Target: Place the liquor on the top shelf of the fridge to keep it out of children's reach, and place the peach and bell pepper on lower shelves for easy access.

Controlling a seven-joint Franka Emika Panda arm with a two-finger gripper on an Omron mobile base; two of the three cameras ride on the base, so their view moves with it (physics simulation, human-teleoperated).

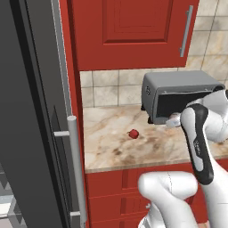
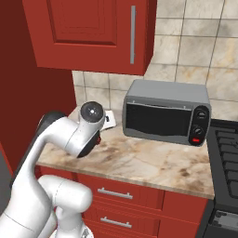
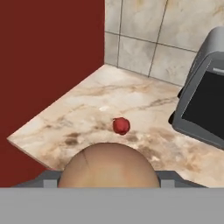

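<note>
In the hand view a round orange-tan peach [image 3: 109,165] sits between my fingertips, and my gripper [image 3: 108,178] is shut on it, held above the marble counter [image 3: 83,113]. The small deep-red bell pepper [image 3: 121,125] lies on the counter just ahead of the peach; it also lies mid-counter as the left base view has it [image 1: 133,133]. The dark grey fridge [image 1: 31,133] with its silver bar handle [image 1: 75,169] stands at the left. The liquor and the top shelf are out of view.
A grey toaster oven [image 1: 178,95] [image 2: 165,116] stands at the back right of the counter. Red cabinets [image 2: 88,28] hang above it, and red drawers [image 2: 116,195] sit below. A black stove [image 2: 228,153] borders the counter on the right.
</note>
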